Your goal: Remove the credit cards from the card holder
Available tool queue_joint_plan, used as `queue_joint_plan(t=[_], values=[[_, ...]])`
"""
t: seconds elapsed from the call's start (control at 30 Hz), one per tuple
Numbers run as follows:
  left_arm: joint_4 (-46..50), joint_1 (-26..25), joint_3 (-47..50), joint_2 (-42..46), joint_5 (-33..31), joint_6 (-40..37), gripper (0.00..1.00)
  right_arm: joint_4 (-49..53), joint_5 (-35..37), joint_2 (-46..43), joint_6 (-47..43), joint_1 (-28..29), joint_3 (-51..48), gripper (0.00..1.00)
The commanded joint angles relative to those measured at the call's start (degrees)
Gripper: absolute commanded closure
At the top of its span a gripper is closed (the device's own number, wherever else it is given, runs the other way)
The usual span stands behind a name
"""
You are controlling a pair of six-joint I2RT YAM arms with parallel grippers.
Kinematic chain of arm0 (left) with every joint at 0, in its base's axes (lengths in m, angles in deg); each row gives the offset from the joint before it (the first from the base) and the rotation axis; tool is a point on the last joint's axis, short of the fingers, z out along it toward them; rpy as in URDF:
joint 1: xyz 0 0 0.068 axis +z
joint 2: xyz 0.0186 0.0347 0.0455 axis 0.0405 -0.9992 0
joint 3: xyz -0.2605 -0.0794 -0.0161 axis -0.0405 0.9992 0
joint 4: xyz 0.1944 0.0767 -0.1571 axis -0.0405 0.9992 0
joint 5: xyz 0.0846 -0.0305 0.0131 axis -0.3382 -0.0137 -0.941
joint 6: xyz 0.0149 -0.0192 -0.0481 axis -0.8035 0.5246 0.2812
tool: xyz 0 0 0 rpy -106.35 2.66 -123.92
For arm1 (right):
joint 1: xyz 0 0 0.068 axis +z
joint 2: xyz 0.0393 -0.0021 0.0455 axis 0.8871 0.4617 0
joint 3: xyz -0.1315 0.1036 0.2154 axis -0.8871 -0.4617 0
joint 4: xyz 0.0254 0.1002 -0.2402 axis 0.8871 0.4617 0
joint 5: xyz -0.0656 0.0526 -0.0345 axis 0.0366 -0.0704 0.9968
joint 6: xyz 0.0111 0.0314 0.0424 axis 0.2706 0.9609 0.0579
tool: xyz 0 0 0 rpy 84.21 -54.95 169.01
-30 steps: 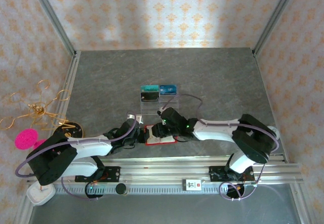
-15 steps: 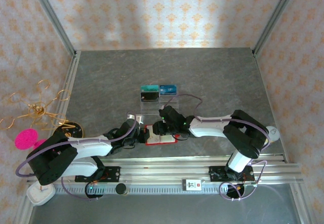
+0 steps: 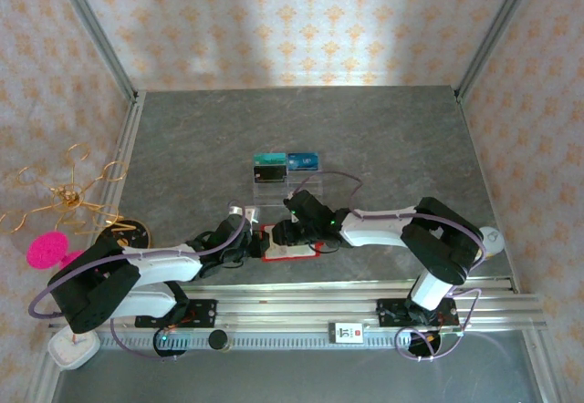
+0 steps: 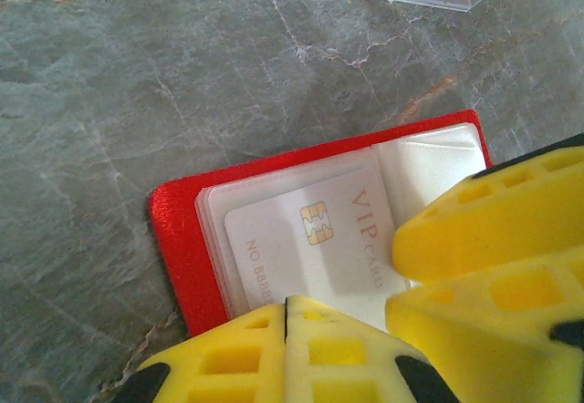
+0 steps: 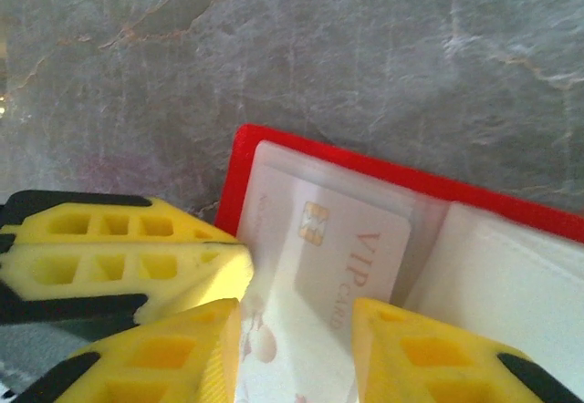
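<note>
Closest to us on the table [image 3: 392, 139], just beyond the arm bases, we find the card holder [image 3: 294, 252] lying opened flat like a book, red cover down and pale pockets facing up. The left tool [image 3: 255, 246] comes in from the left with its jaws together. In the left wrist view its two yellow fingers [image 4: 246, 357] meet with no gap at the holder's edge; we cannot tell whether they press on it. The page on that tool's side has a clear pocket, and in it sits a pale card [image 4: 310, 257] with a gold chip and gold "VIP card" lettering. Most of its face shows, with a strip of red cover around the pocket. The right tool [image 3: 285, 232] reaches the same page from the right. In the right wrist view its jaws stand apart, with a yellow finger [image 5: 173, 357] on each side of the pale card's near end and the tips low over the pocket. We cannot tell whether the card lies fully inside its pocket. The other page shows a pale pocket whose contents we cannot make out. Just beyond the holder, apart from it, lies a clear tray [image 3: 306, 191] with compartments. In its far part a black card [image 3: 269, 174] sits nearest, and behind it a teal card [image 3: 269, 159] and a blue card [image 3: 303, 160] lie side by side.
</note>
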State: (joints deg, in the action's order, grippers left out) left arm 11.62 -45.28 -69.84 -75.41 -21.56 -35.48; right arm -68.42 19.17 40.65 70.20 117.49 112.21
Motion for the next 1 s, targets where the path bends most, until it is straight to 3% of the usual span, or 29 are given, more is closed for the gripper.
queue_joint_plan(t=[0.0, 0.2, 0.5, 0.8, 0.97], values=[[-0.2, 0.4, 0.9, 0.0, 1.2, -1.0, 1.00, -1.2, -4.0, -0.2, 1.2, 0.8, -0.8, 0.64], [-0.3, 0.5, 0.9, -0.1, 1.3, -1.0, 1.00, 3.6, 1.3, 0.9, 0.0, 0.9, 0.1, 0.64], [-0.1, 0.6, 1.1, -0.5, 1.2, -1.9, 1.00, 10.2, 14.5, -6.2, 3.8, 0.7, -7.7, 0.63], [-1.7, 0.9, 1.8, -1.3, 2.0, -1.5, 1.00, 9.3, 18.2, -13.5, 4.4, 0.7, -9.0, 0.65], [-0.2, 0.8, 1.0, 5.9, 2.8, -1.4, 1.00, 12.1, 18.9, -16.4, 1.9, 0.7, -4.8, 0.65]])
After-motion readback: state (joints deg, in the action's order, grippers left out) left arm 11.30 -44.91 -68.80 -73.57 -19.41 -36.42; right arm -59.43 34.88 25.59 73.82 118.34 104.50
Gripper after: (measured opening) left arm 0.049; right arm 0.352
